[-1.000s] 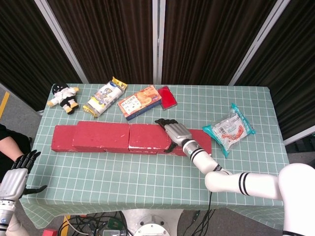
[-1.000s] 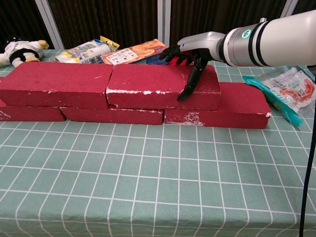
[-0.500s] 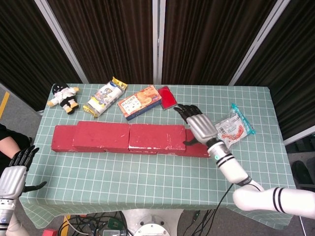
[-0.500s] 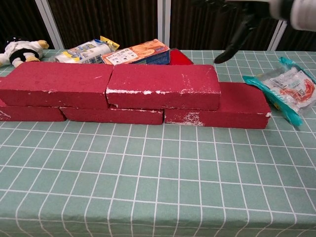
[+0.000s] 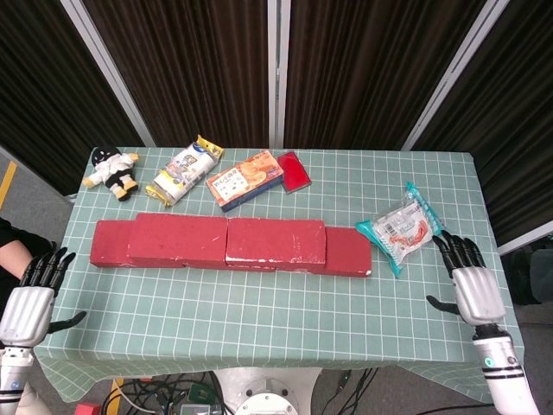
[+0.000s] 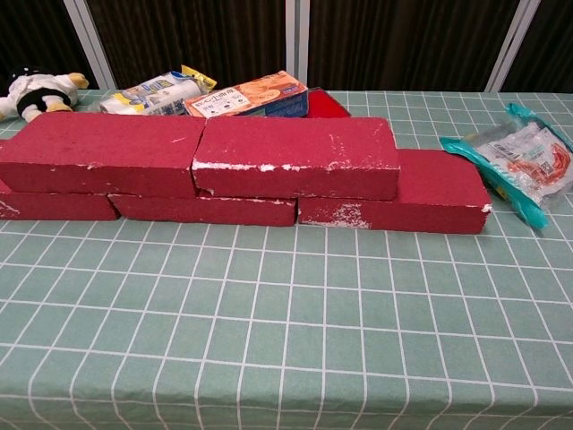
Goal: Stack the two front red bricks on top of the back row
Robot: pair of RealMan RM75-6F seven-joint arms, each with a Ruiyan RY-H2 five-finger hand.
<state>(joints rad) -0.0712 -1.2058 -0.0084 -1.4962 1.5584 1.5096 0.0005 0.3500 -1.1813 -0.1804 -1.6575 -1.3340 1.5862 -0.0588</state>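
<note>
Head view: my right hand (image 5: 471,284) has pulled back off the bricks (image 5: 226,240) to the tabletop (image 5: 259,311) edge, empty, fingers spread; left hand (image 5: 33,298) likewise open.

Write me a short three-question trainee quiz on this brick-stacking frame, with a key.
1. True or false: the right hand grips a brick.
2. How many red bricks form the upper layer? A) one B) two C) three
3. Which item lies nearest the right end of the bottom row?

Key
1. False; it hangs open just inside the table's right edge, and the left hand off the left edge.
2. B
3. The snack packet with teal edges.
</note>
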